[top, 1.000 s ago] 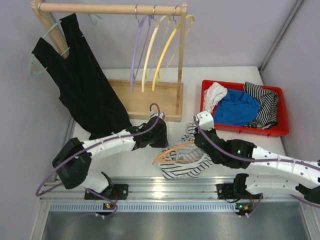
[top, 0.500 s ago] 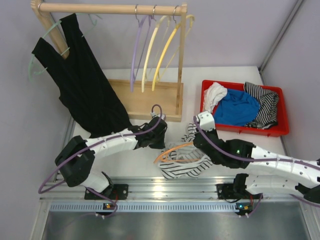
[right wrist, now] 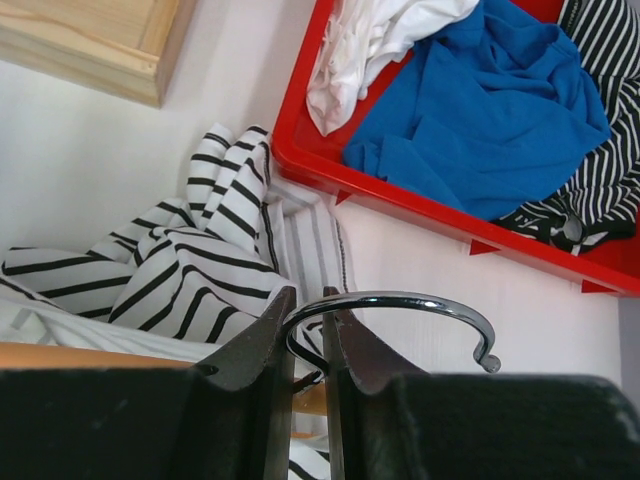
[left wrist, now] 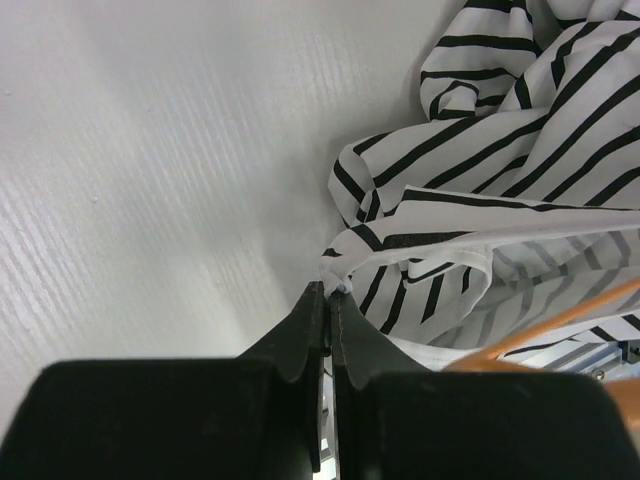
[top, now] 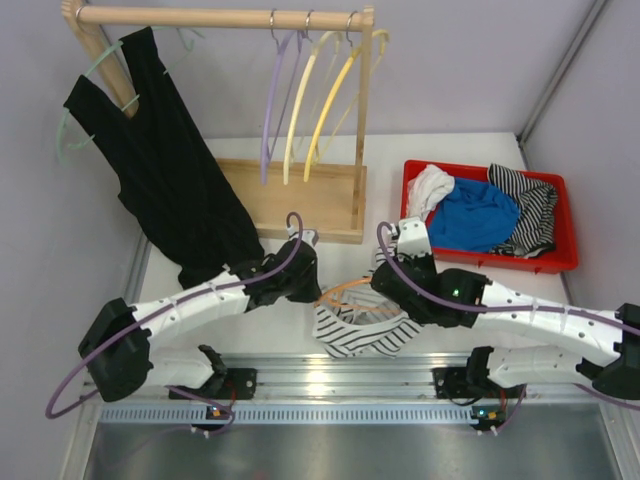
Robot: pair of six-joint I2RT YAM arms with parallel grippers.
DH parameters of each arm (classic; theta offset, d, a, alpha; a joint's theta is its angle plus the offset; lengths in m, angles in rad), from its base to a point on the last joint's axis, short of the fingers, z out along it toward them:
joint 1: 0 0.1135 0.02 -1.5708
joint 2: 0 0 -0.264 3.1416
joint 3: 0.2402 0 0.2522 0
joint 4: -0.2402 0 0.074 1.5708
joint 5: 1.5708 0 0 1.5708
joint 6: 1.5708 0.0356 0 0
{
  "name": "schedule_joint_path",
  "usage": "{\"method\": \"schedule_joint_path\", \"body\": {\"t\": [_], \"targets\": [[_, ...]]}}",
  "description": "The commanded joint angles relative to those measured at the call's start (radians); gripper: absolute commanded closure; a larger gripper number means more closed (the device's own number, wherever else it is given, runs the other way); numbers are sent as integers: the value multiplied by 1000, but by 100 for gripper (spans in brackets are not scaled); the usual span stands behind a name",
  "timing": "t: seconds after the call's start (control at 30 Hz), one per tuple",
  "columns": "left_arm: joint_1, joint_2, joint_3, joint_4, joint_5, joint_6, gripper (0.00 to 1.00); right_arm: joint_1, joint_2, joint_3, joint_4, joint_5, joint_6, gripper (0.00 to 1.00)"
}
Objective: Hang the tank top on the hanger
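On the table's left side my left gripper [left wrist: 328,300] has its jaws pressed together on a corner of the striped tank top [left wrist: 500,150], which lies crumpled on the white table [left wrist: 150,150] between my two arms. With it lies the orange hanger [top: 345,291], partly under fabric; my right gripper [right wrist: 305,325] clamps narrowly on the neck of its metal hook [right wrist: 420,298]. Further right sits a red bin [top: 500,261] of clothes

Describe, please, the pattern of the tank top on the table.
The tank top is white with thin black stripes; left wrist view.
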Motion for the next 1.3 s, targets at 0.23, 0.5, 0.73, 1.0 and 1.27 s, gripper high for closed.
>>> {"method": "schedule_joint_path", "body": {"t": [0.23, 0.5, 0.73, 1.0, 1.27], "targets": [[2, -86, -26, -59, -2, -1, 100, -21, 33, 74, -76, 118, 103, 100], [2, -129, -16, -79, -4, -4, 100, -24, 36, 57, -88, 121, 105, 100], [2, -150, 36, -112, -4, 10, 100, -20, 15, 40, -38, 89, 67, 100], [0, -144, 109, -128, 7, 31, 100, 23, 35, 60, 7, 80, 30, 100], [-17, -137, 191, -166, 27, 60, 100, 34, 67, 89, 48, 78, 4, 100]]}}
